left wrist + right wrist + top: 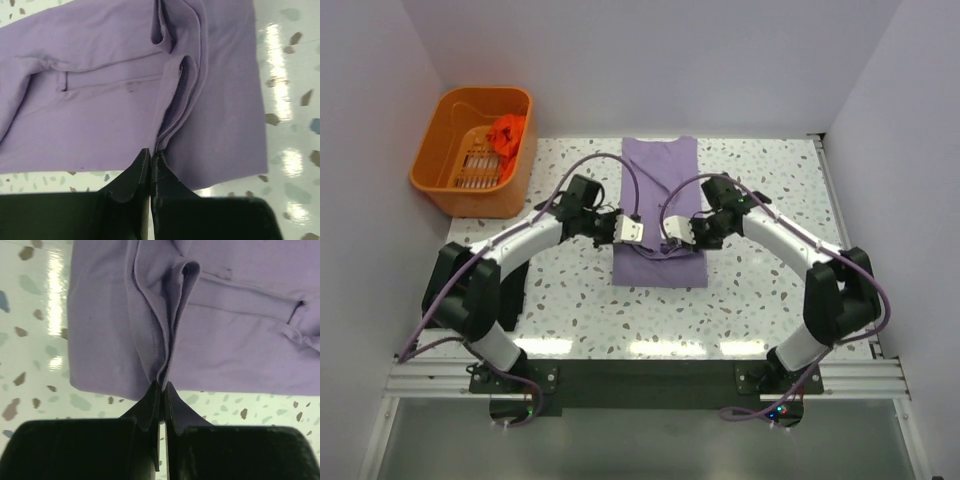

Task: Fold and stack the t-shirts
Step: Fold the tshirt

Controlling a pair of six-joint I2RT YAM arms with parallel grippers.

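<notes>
Lying long axis near-to-far: lilac t-shirt (665,165)

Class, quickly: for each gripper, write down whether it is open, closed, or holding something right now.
Left gripper: closed, pinching a raised fold of the lilac t-shirt.
Right gripper: closed, pinching a fold of the lilac t-shirt too.

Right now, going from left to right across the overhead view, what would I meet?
orange basket → left claw → right claw. Both claws are shut on a raised fold of the lilac t-shirt, which lies under them, so it has no clear place in the order.
</notes>
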